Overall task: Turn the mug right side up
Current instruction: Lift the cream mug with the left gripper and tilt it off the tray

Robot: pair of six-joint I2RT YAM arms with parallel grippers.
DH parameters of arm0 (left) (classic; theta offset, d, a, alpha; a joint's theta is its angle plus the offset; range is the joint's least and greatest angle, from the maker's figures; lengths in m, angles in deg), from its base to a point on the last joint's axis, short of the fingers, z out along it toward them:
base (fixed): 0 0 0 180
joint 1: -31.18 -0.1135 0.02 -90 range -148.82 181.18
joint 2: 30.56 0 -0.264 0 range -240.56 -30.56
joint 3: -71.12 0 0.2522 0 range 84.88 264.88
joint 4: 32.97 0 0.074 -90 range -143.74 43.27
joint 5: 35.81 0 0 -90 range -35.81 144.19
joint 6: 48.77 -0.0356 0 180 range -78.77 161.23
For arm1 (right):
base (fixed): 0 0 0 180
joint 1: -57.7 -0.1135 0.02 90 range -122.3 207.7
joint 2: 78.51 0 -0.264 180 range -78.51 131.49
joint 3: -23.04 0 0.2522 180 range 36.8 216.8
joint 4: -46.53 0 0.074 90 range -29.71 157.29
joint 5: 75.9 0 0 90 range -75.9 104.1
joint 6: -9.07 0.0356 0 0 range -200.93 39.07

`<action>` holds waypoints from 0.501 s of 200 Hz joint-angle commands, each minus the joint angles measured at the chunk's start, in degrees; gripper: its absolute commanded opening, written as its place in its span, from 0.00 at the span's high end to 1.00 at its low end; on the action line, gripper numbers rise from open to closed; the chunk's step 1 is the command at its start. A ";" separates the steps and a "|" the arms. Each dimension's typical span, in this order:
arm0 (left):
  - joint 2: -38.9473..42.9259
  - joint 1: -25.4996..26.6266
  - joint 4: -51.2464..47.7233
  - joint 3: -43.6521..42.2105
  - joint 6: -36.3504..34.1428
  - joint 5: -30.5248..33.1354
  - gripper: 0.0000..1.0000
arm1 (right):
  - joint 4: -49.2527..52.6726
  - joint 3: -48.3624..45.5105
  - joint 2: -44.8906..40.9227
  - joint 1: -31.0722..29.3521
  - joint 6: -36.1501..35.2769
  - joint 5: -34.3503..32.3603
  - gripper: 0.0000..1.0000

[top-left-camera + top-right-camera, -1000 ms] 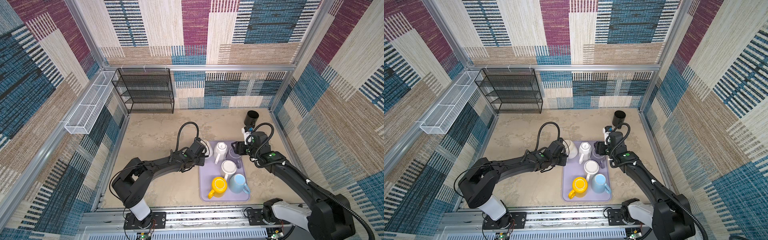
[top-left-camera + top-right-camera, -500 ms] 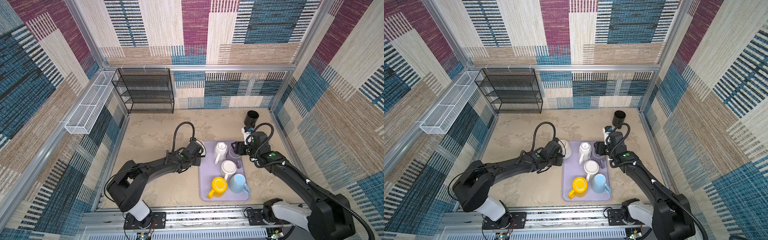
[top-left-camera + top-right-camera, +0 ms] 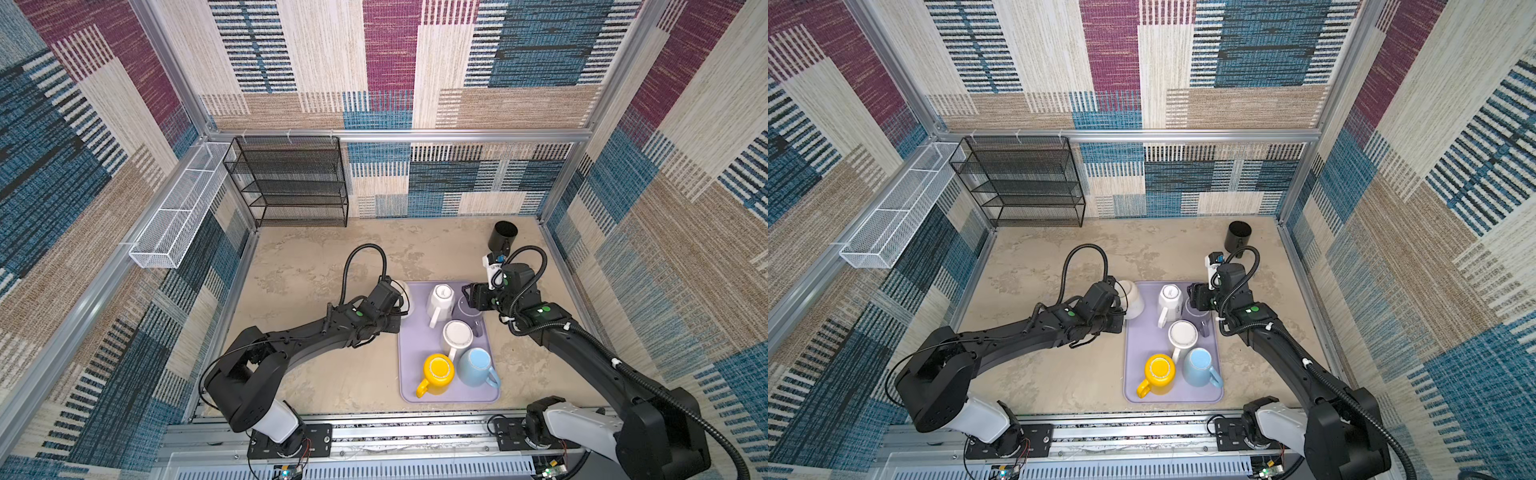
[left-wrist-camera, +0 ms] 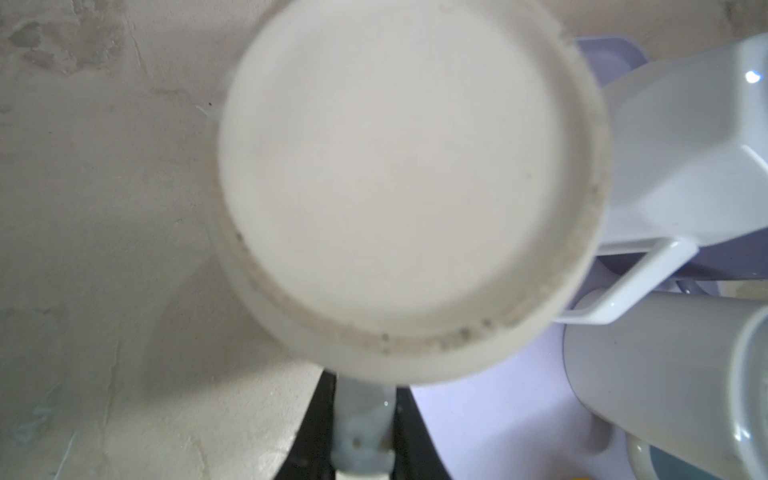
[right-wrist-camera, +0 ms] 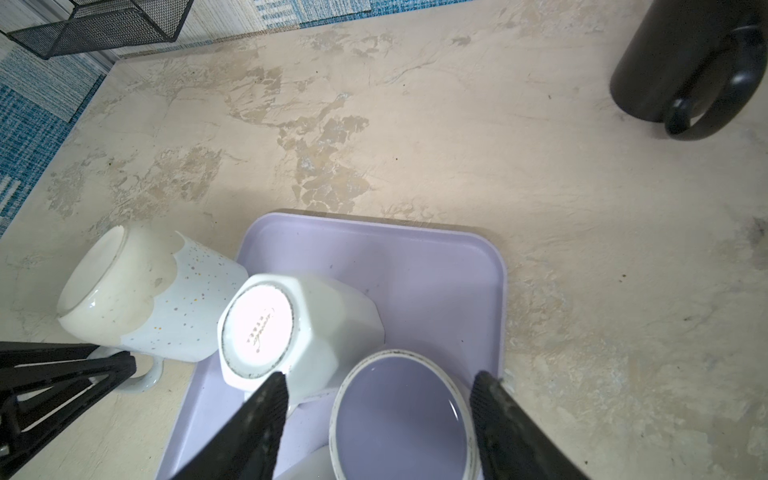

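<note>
One cream speckled mug (image 3: 1133,301), tipped on its side at the left edge of the lavender tray (image 3: 1133,374), near the centre of a top view; base turned away from the tray, handle pinched in the narrow left hand (image 5: 120,368). Right hand (image 5: 378,386): fingers spread wide either side of an upside-down lavender mug (image 5: 399,419) at the tray's upper right, just beside an inverted white faceted mug (image 5: 316,328).

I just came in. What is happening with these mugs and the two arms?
The left gripper is shut on the handle of the speckled mug, which is tipped on its side at the edge of the purple tray. The right gripper is open, its jaws on either side of the upside-down lavender mug on the tray. Neither mug stands upright yet.
</note>
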 commanded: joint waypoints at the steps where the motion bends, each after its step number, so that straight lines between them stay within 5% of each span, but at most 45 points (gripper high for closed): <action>1: 1.74 -0.20 5.91 -0.37 -0.58 -1.32 1.00 | -0.73 -0.07 -0.50 -0.02 0.27 -0.03 0.28; 100: 9.26 -1.31 8.01 -1.64 -0.33 -6.56 1.00 | -3.48 -1.56 -4.91 -0.19 3.20 10.71 0.29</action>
